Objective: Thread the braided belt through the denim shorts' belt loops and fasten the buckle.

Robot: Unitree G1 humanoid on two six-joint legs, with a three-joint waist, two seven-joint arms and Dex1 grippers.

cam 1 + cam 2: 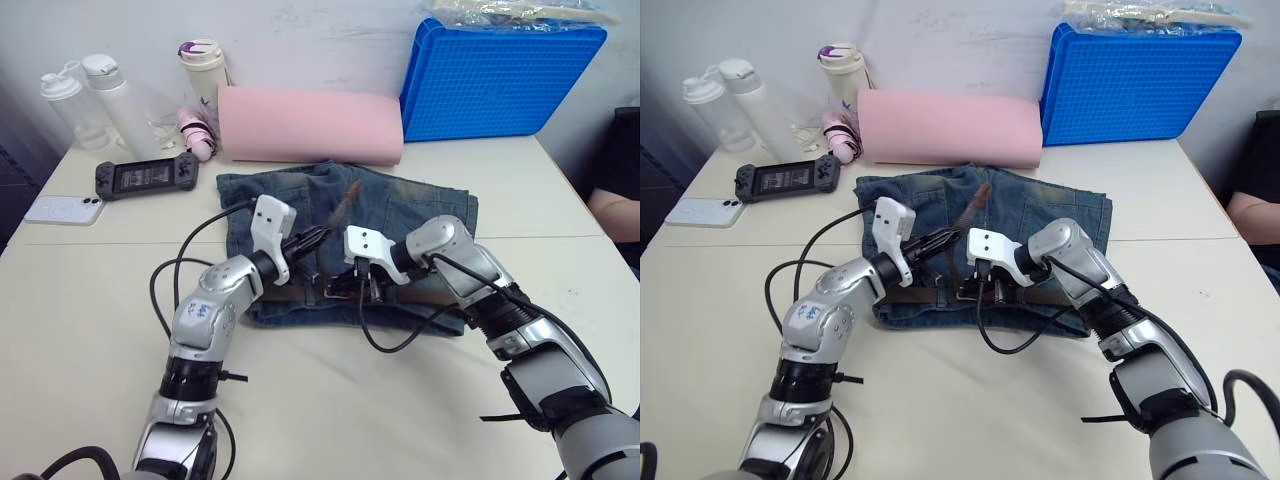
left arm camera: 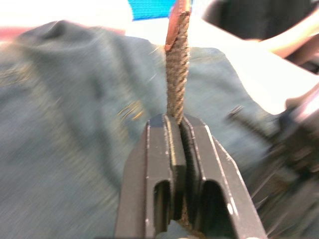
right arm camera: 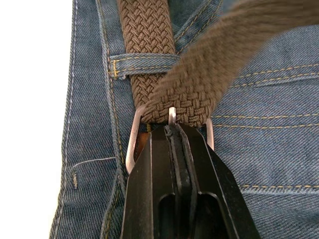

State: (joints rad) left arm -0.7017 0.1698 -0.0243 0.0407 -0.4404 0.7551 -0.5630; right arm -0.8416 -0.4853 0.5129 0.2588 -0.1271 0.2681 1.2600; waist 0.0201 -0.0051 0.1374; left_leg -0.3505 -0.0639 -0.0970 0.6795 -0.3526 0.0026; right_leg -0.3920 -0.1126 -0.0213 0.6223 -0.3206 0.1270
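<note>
Now my left claw [image 2: 178, 130] is clamped on the dark brown braided belt [image 2: 178, 69], its tapered tip raised over the faded blue denim shorts [image 1: 420, 215] on the white table [image 1: 90, 330]. Rightward, my right claw [image 3: 173, 130] pinches the silver rectangular buckle [image 3: 133, 144], just beside a blue denim belt loop [image 3: 142, 62].

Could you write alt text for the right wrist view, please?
The right end effector, fingers shut, pinches the silver buckle of the braided belt, which passes under a belt loop on the denim shorts.
</note>
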